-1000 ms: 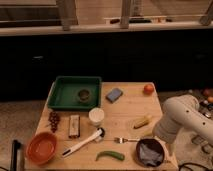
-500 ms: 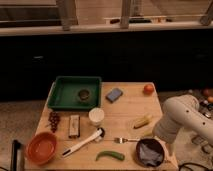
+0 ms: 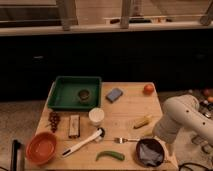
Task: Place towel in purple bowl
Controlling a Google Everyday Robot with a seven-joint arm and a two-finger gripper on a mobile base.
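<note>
The purple bowl [image 3: 139, 149] stands at the front right corner of the wooden table. A crumpled grey towel [image 3: 150, 154] lies inside it. My white arm [image 3: 182, 116] reaches in from the right. My gripper [image 3: 160, 139] is at the arm's lower end, just above the bowl's right rim and mostly hidden by the arm.
A green tray [image 3: 62, 93] holding a small round object [image 3: 84, 94] stands at the back left. A blue sponge [image 3: 114, 94], an orange fruit [image 3: 148, 89], a banana [image 3: 142, 121], a white cup [image 3: 96, 116], a fork [image 3: 125, 140], a white brush [image 3: 82, 143], a green chili [image 3: 110, 156] and an orange bowl [image 3: 41, 148] lie around.
</note>
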